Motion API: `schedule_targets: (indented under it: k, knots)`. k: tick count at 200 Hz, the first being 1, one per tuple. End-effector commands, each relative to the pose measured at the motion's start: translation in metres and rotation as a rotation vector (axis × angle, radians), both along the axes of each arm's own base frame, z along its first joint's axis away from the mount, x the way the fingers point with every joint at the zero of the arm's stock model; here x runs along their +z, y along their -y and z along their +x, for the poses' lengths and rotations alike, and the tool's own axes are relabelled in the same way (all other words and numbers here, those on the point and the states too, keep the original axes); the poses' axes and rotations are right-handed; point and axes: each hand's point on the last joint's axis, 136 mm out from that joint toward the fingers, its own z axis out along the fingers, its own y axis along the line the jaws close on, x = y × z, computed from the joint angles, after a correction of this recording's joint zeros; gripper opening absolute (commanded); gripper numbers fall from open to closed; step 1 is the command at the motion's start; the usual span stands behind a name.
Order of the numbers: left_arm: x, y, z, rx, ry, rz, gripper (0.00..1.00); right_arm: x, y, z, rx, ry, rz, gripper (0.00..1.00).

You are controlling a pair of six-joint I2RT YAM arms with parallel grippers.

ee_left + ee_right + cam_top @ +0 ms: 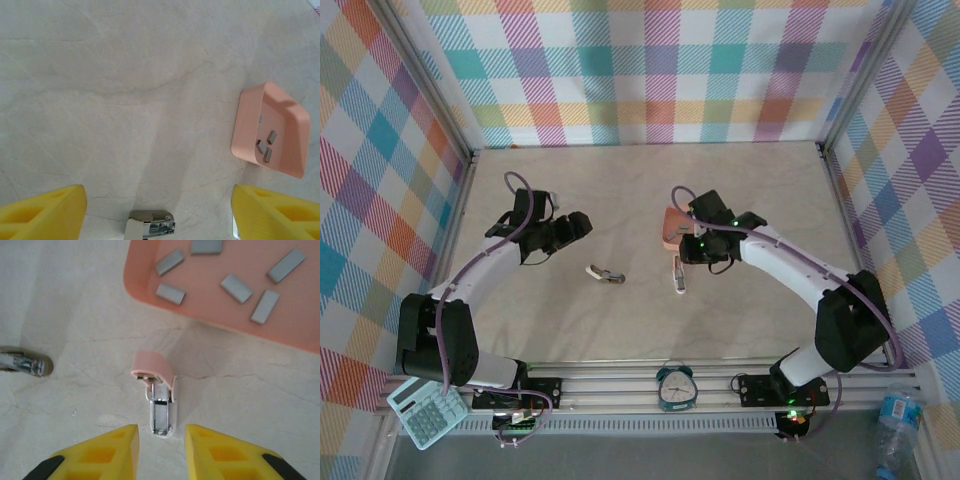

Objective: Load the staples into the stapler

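Shows the right gripper [161,436] well above the table [75,300], jaws narrow and holding nothing, with the near end of the pink stapler [161,405] showing between the fingertips. Puts that stapler apparently open, metal channel showing, lid end nearest the tray [205,285], with the staples [237,288] loose inside as short grey strips and none seen in the channel. Has the left gripper [159,200] spread wide and empty above a second stapler [150,226], well apart from the tray. Looks like the approach to the stapler, with loading itself not yet begun. Calls for closing squarely on the stapler's sides without nudging it askew, holding the channel face up, then taking one strip by its long edges and laying it in line with the rail. Risks a flipped or skidding strip if pinched off-centre.
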Motion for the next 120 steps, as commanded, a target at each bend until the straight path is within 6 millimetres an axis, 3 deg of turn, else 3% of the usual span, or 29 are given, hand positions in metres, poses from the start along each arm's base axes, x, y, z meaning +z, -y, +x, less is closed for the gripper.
schedule_targets:
  k: [1,33,61,120]
  knots:
    - [0.010,0.002,0.006,-0.024,0.003,0.011,0.76,0.015,0.004,0.007,0.024,-0.029,0.012,0.31]
    - [-0.001,-0.001,0.011,-0.009,-0.045,0.045,0.76,0.014,0.014,0.026,-0.015,-0.120,-0.001,0.32]
    - [-0.007,-0.002,0.021,0.009,-0.092,0.054,0.76,0.011,0.012,0.046,-0.033,-0.185,-0.015,0.33]
    - [-0.016,0.001,0.041,0.032,-0.188,0.060,0.76,-0.026,0.031,0.084,-0.226,-0.368,-0.061,0.34]
